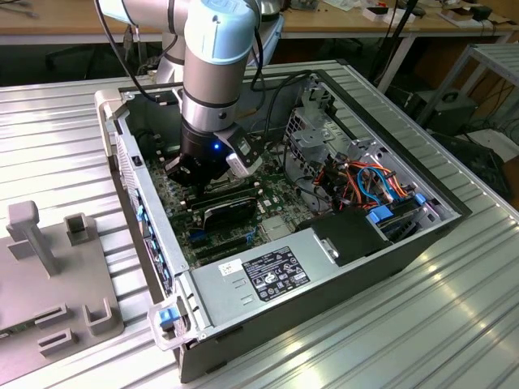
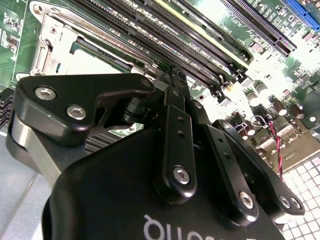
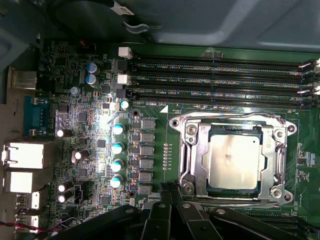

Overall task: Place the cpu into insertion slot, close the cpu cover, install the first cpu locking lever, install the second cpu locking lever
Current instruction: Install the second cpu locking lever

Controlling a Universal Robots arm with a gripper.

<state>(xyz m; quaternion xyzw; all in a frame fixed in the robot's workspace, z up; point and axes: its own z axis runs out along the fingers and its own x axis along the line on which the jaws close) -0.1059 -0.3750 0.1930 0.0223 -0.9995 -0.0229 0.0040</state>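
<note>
The counter (image 1: pixel 454 308) is a ribbed, silver-grey metal surface running across the exterior view. A grey fixture block (image 1: pixel 49 275) with upright posts rests on it at the exterior view's left. Behind it stands a long wooden workbench (image 1: pixel 89 20) carrying scattered small items, dark space beneath. A metal rack (image 1: pixel 495 65) stands at the exterior view's right. Lighting is even.

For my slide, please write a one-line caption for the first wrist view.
CPU seated in its socket with the metal cover closed over it, beside the memory slots on the green motherboard.
</note>
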